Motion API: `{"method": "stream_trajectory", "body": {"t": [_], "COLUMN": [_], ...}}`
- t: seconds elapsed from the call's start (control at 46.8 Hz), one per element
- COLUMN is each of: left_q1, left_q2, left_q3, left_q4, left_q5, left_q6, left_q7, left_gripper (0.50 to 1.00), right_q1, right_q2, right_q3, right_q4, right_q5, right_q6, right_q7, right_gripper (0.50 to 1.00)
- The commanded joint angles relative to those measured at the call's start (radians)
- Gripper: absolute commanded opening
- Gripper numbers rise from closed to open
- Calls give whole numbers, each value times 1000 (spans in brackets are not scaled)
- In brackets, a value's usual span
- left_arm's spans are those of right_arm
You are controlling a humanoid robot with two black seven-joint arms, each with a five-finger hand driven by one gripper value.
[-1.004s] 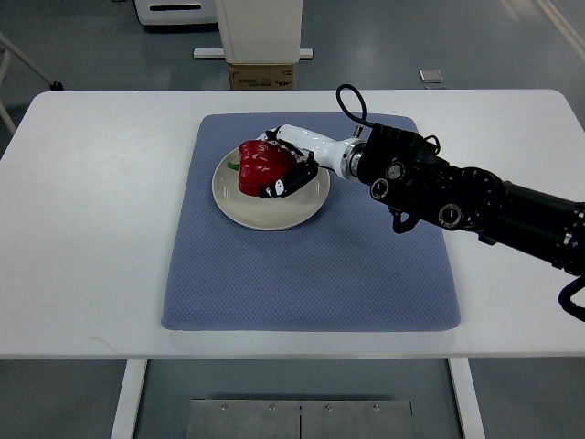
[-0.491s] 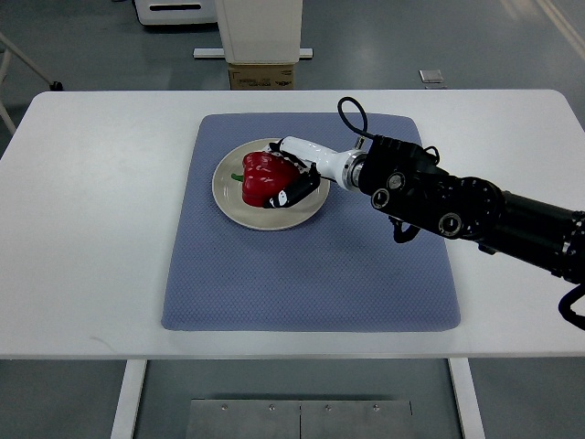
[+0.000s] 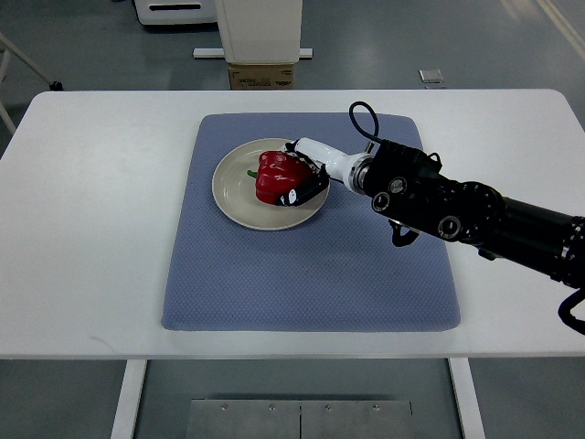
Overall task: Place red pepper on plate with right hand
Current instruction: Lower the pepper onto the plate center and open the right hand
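The pepper (image 3: 277, 176) is seen on the plate (image 3: 233, 187), toward its right half, with its green stem pointing left over the bare cream surface. It is the only thing held by the plate. The right robot hand (image 3: 302, 178) is wrapped around the pepper's right side — white and black fingers (image 3: 294, 195) are curled against the red skin, so the grasp is closed on it. Whether the pepper's weight is fully borne by the plate cannot be told from above.

The plate is set on a blue mat (image 3: 311, 265), in the mat's upper left part, well inside its edges. The mat is laid on a white table (image 3: 82, 229). The right arm (image 3: 457, 215) — black, with a looped cable near the wrist — is reached in from the right edge across the mat's upper right corner. A cardboard box (image 3: 261, 76) is seen on the floor beyond the table's far edge.
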Motion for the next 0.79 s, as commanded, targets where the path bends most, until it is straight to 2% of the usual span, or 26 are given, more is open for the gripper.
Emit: {"method": "stream_trajectory", "body": {"t": [0.0, 0.085, 0.171, 0.256, 0.278, 0.769], "left_q1": [0, 0, 0, 0, 0, 0], "left_q2": [0, 0, 0, 0, 0, 0], "left_q3": [0, 0, 0, 0, 0, 0], "left_q4": [0, 0, 0, 0, 0, 0], "left_q5": [0, 0, 0, 0, 0, 0], "left_q6": [0, 0, 0, 0, 0, 0], "left_q7": [0, 0, 0, 0, -2, 0], "left_gripper": [1000, 1000, 1000, 1000, 1000, 1000], "right_q1": [-2, -3, -3, -2, -2, 11], "right_q2": [0, 0, 0, 0, 0, 0], "right_q3": [0, 0, 0, 2, 2, 106], "right_q4": [0, 2, 0, 0, 0, -7], "right_q5": [0, 0, 5, 12, 14, 28], "right_q6": [0, 0, 0, 0, 0, 0], "right_q7": [0, 4, 11, 15, 17, 15], "right_gripper": [594, 704, 865, 972, 985, 995]}}
